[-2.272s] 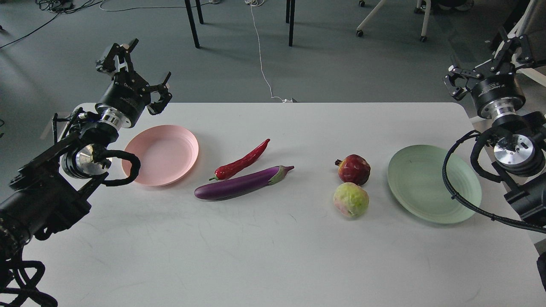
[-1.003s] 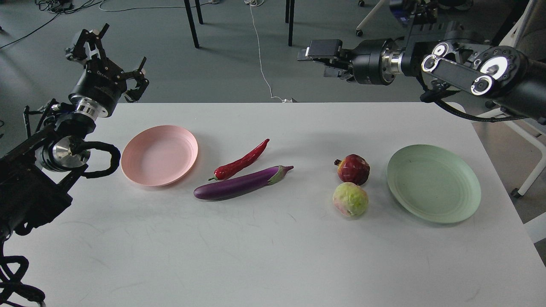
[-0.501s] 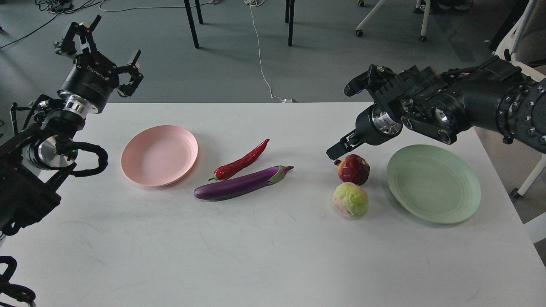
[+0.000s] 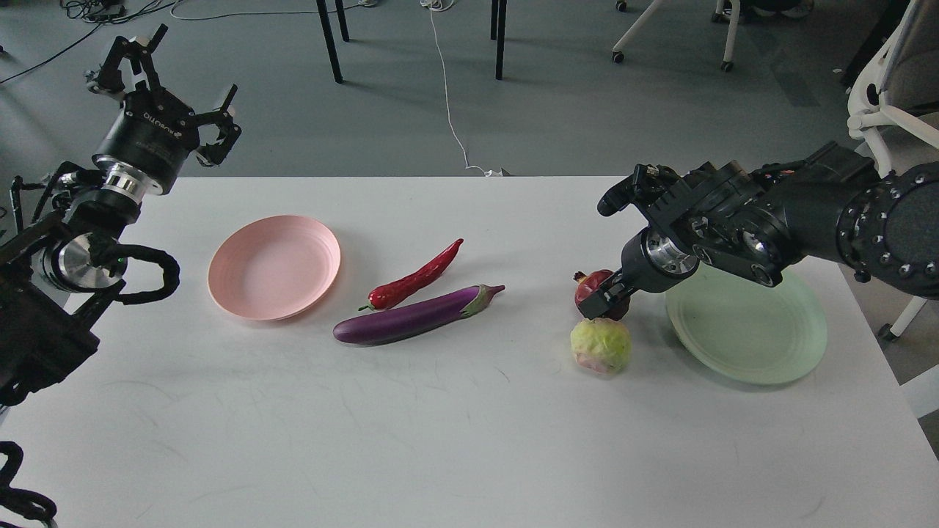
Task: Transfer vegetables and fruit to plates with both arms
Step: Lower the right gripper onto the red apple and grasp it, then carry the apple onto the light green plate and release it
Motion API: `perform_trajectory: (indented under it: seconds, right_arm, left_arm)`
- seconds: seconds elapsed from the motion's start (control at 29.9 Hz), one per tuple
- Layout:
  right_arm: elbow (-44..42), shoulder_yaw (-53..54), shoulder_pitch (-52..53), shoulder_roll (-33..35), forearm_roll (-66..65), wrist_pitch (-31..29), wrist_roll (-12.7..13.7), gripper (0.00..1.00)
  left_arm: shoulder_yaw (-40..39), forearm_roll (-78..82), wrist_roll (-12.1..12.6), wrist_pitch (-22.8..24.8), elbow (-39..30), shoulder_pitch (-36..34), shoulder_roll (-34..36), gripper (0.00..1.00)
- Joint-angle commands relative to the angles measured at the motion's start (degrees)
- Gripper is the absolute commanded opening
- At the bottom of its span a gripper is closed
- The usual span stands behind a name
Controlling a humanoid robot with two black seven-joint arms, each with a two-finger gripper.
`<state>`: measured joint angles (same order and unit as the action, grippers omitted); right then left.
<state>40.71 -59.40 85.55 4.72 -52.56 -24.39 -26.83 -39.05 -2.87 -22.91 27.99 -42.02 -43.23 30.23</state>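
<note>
The purple eggplant (image 4: 414, 315) and the red chili (image 4: 416, 276) lie side by side at the table's middle. The pink plate (image 4: 273, 266) lies to their left, with nothing on it. The dark red pomegranate (image 4: 589, 286) is half hidden by my right gripper (image 4: 607, 299), which is down on it; its fingers are dark and I cannot tell them apart. The yellow-green fruit (image 4: 601, 345) lies just in front of it. The green plate (image 4: 748, 334) lies to the right, partly under my right arm. My left gripper (image 4: 165, 79) is open and empty, raised past the table's back left corner.
The white table (image 4: 469, 440) ends just behind the plates. Beyond its far edge are black table legs (image 4: 329, 40), a white floor cable (image 4: 449, 95) and chair bases. A white chair (image 4: 888, 110) stands at the right.
</note>
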Motion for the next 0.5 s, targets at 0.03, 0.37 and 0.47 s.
perform_trajectory:
  seconds: [0.03,0.37,0.47]
  right_arm:
    - [0.0,0.1,0.8,0.4,-1.0,0.0,-0.2,0.45]
    - [4.4,1.5,8.1,17.1,-1.6,0.0,-0.1,0.44]
    - [5.9,1.6,7.0,23.0,-5.4,0.4,-0.1,0.44]
  left_arm:
    - [-0.1,0.0,0.0,0.0,-0.1,0.1,1.1,0.98]
    - [-0.2,-0.1,-0.1,0.0,-0.2,0.3,3.7,0.98]
    - [-0.2,-0.1,-0.2,0.0,-0.3,0.2,3.9,0.98]
